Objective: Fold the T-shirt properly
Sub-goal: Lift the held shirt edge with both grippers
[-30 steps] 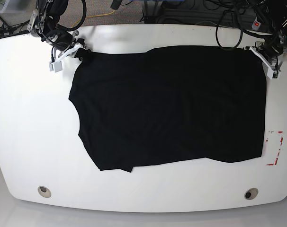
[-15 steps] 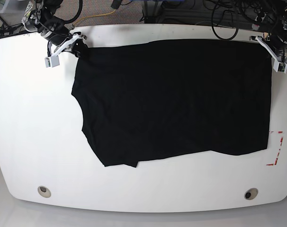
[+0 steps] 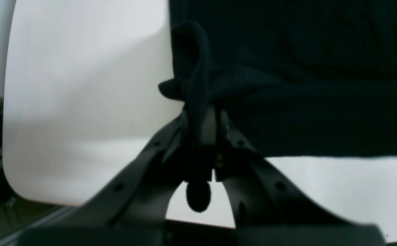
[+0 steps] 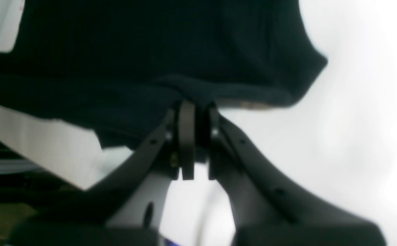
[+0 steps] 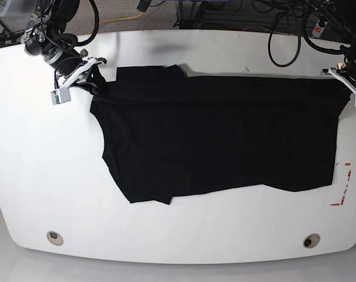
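Since half a second ago I see the far edge of the T-shirt has dropped back toward me: it lay close to the rear rim of the tabletop and now sits lower, with a small flap of cloth folded over near its far corner on the view's left, while both arms have risen. In the base view the shirt lies spread wide across the middle of the white tabletop, its near hem ragged on the view's left side. My right gripper sits at the shirt's far corner on the view's left, and my left gripper at the far corner on the view's right, each touching the cloth. Red tape marks lie just beside the shirt's near corner on the right. Two round holes sit near the front rim. In the left wrist view the left gripper has its fingers pressed together on a bunched fold of black shirt, a tuft of it hanging below them. In the right wrist view the right gripper's fingers are likewise clamped on the shirt's edge, the cloth stretching away over the tabletop.
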You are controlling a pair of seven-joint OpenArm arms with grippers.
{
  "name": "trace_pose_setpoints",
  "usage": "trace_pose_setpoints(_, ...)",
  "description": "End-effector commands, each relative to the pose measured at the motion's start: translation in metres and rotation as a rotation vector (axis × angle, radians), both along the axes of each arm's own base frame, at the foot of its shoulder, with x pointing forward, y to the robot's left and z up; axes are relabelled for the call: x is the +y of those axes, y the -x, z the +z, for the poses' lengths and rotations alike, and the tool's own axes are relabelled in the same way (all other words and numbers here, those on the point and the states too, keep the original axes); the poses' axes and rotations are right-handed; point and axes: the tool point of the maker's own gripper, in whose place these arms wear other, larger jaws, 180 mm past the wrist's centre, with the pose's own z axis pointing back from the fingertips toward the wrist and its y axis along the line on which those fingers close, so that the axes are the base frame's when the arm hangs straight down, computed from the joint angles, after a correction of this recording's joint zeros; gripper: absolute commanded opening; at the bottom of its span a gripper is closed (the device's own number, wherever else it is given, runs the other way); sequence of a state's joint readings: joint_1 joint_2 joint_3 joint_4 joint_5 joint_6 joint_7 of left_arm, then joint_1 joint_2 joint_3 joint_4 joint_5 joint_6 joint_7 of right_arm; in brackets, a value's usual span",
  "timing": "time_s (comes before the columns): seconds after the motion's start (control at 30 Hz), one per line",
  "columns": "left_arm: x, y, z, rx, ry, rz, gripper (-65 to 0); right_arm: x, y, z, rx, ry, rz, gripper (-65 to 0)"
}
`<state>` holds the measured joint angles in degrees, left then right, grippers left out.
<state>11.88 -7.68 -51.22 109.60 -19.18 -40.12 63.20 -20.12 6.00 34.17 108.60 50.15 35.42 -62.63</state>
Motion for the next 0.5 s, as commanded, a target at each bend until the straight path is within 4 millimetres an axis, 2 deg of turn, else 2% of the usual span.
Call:
trace_pose_setpoints(0.0,0.008,-0.004,0.013,-0.023,-0.033,0.002,-65.0,-0.004,-0.011,0.016,-0.065,0.008,0.003,-61.4)
trace_pose_setpoints(0.37,0.006,-0.021,0.023,-0.075,-0.027,0.002,-65.0,-0.003,-0.039,0.035,-0.147,0.008,0.008,-61.4)
trace_pose_setpoints(0.47,0.006,-0.029,0.029,-0.098,-0.027,0.0,-65.0,-0.005,-0.044,0.031,-0.138,-0.011,0.0,-61.4)
